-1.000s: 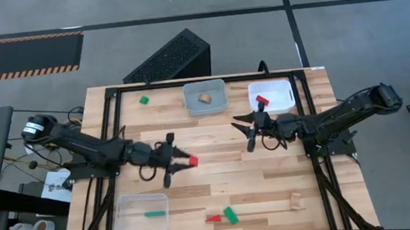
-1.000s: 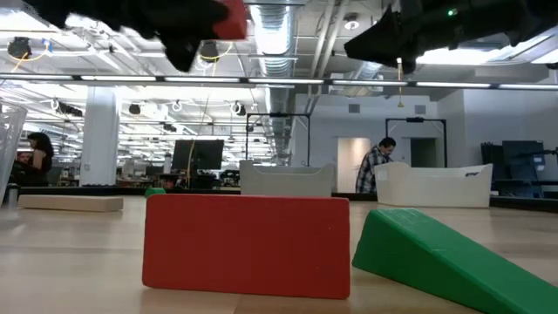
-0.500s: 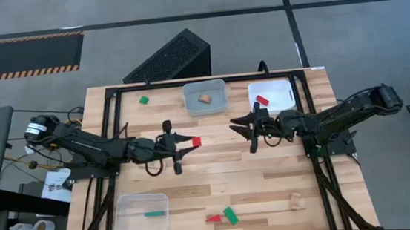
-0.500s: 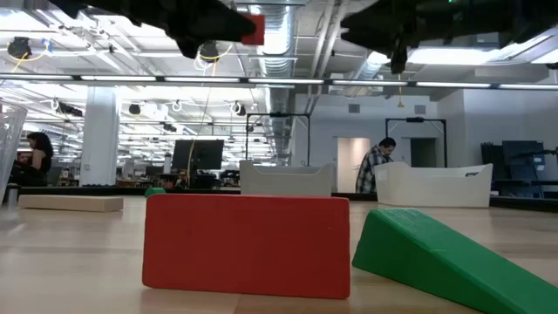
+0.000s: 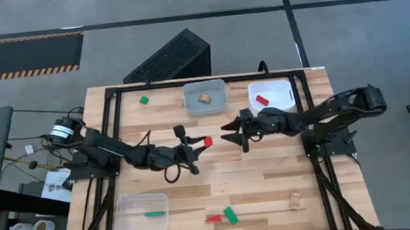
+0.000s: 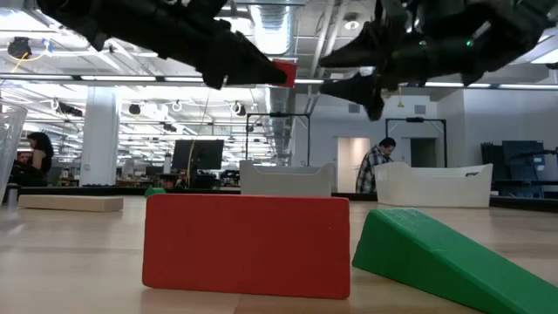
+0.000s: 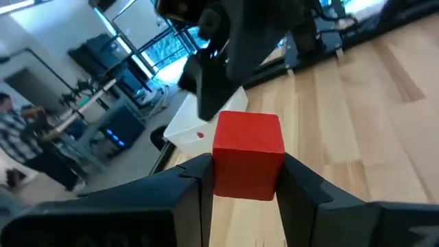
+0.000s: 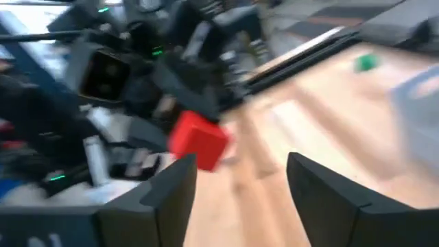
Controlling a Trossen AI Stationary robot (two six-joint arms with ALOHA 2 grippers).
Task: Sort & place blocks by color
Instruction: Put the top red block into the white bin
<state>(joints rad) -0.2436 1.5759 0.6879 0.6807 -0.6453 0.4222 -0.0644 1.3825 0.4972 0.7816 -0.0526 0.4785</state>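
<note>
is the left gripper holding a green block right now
No, the left gripper is shut on a red cube, pinched between its two fingers.

Both arms reach toward the middle, their tips facing each other and near but apart. The left end effector point(image 5: 202, 144) is raised, its fingers point(image 7: 195, 180) clamped on a red block point(image 5: 208, 141) at their tips. The right end effector point(image 5: 230, 131), also raised, points at it with fingers point(image 8: 171, 192) spread wide.
</note>
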